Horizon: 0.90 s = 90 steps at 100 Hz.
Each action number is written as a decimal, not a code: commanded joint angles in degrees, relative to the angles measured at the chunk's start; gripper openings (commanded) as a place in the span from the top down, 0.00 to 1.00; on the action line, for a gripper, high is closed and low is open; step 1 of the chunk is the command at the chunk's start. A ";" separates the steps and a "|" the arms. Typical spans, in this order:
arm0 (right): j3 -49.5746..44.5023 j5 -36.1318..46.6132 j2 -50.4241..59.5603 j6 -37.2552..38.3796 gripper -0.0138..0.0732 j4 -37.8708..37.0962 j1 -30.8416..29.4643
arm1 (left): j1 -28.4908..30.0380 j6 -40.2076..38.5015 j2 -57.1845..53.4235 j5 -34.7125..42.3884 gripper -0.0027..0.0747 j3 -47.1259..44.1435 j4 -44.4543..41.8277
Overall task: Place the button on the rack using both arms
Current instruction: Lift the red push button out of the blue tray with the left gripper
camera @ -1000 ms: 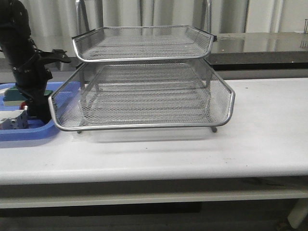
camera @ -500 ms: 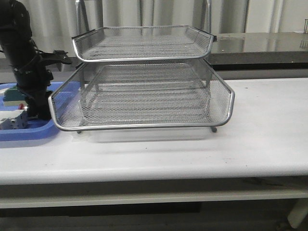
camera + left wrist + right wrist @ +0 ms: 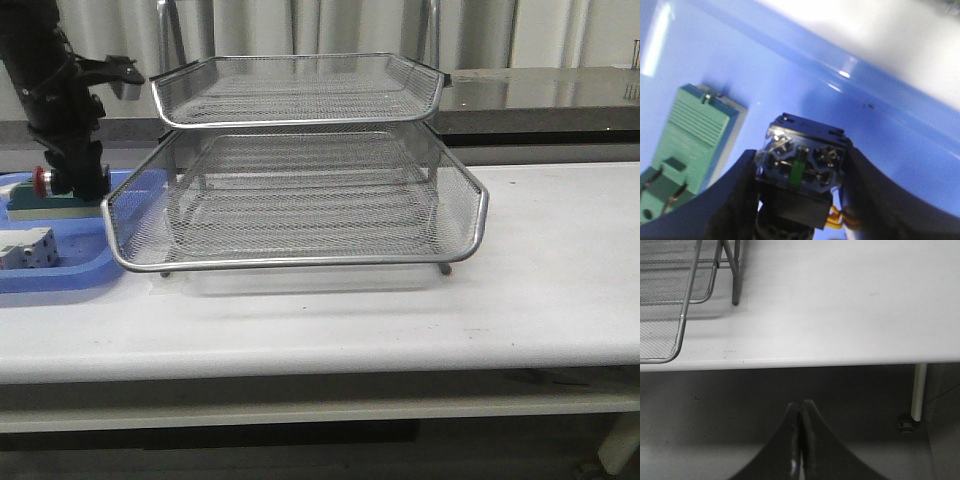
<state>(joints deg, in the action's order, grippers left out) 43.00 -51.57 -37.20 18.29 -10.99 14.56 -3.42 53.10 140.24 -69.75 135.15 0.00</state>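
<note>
The button (image 3: pixel 41 181) hangs in my left gripper (image 3: pixel 66 186) above the blue tray, left of the rack; its red head points left. In the left wrist view the fingers (image 3: pixel 730 200) are shut on its black body, and the clear rear block of the button (image 3: pixel 800 162) faces the camera. The silver wire-mesh rack (image 3: pixel 300 262) stands mid-table, with its lower tray slid out toward the front. My right gripper (image 3: pixel 801 440) is shut and empty, above and in front of the table's front edge; it does not show in the front view.
A flat blue tray (image 3: pixel 60 275) at the table's left holds a green block (image 3: pixel 45 209) and a white block (image 3: pixel 28 250). The green block also shows in the left wrist view (image 3: pixel 687 145). A corner of the rack (image 3: pixel 682 325) shows in the right wrist view.
My left arm has risen and lifted the button out of the blue tray. The green block, partly hidden before, now shows below the gripper. The rack has not moved.
</note>
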 commanded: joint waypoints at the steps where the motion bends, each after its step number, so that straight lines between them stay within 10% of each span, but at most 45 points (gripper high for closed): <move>1: 1.64 3.15 0.12 0.00 0.92 -1.29 -0.25 | -0.08 -1.79 -5.34 -3.38 0.96 4.80 2.06; 46: 1.64 3.15 0.12 0.00 0.92 -1.29 -0.25 | -0.08 -10.80 -15.18 -3.38 0.96 4.76 2.13; 90: 1.64 3.15 0.12 0.00 0.92 -1.29 -0.25 | -0.27 -12.38 -32.83 -3.38 0.96 -13.48 3.14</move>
<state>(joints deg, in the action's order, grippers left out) 43.00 -51.57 -37.20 18.29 -10.99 14.56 -3.42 41.52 114.79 -72.15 124.00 1.56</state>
